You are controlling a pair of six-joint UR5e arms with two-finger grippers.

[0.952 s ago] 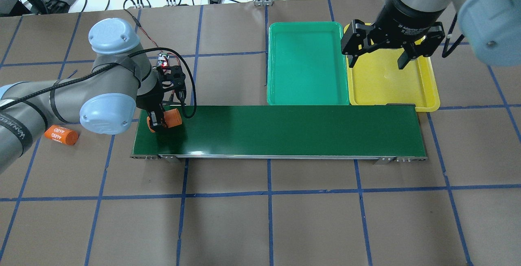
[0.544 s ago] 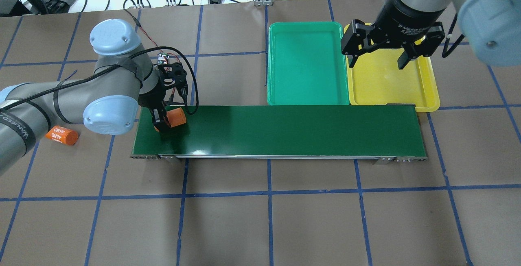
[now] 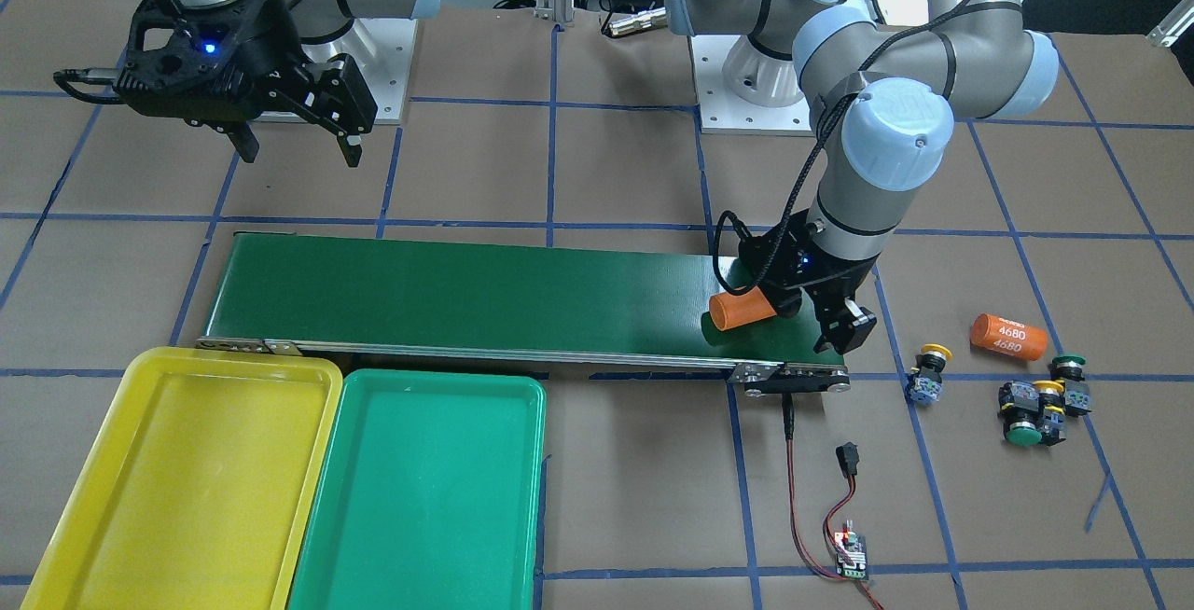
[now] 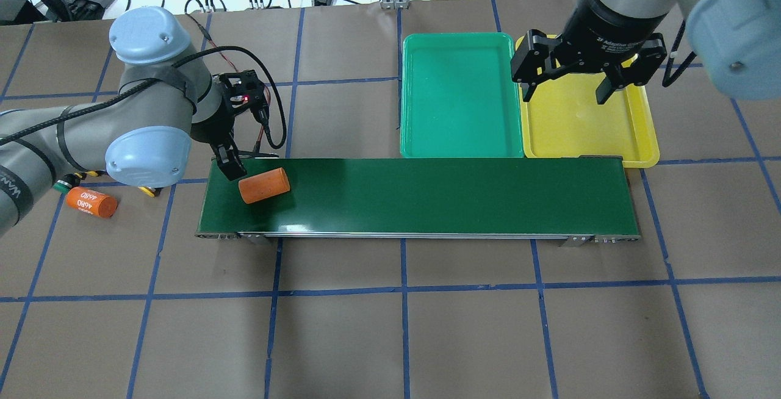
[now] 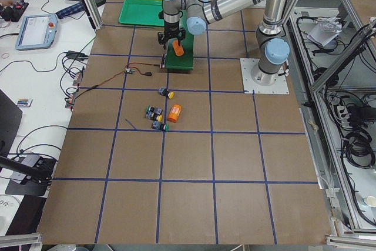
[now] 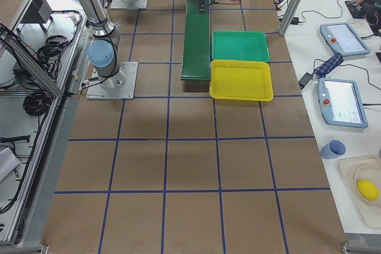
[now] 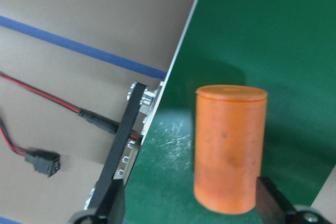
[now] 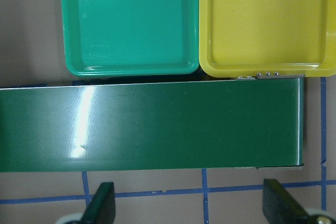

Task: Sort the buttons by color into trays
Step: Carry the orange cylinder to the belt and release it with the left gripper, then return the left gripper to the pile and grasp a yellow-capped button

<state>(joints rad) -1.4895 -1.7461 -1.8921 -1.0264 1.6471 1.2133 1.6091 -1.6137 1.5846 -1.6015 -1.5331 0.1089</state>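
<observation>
Since a second ago, let go of the orange cylinder with the left tool and pulled that tool back toward the belt's end. Left the smooth, round cylinder lying on its side on the conveyor belt, near that end.

Under everything, a big flat desk covered in brown paper, with blue tape lines making squares. Across the middle, the belt: long, thin, dark green and a little shiny. Right against its far edge, two shallow plastic trays with rounded rims, side by side and touching: the green tray and the yellow tray.

Above the belt, the black right tool, with fingers spread wide and nothing between them. Left tool spread wide too, gripping nothing.

On the paper past the belt's end, on the left arm's side, a second orange cylinder with "4680" printed on it. Close by, the four buttons, small and knobby, with black bodies and round caps. One yellow-capped button alone, nearer the belt. Other three bunched together just beside the marked cylinder. All on the desk, well apart from the trays.
</observation>
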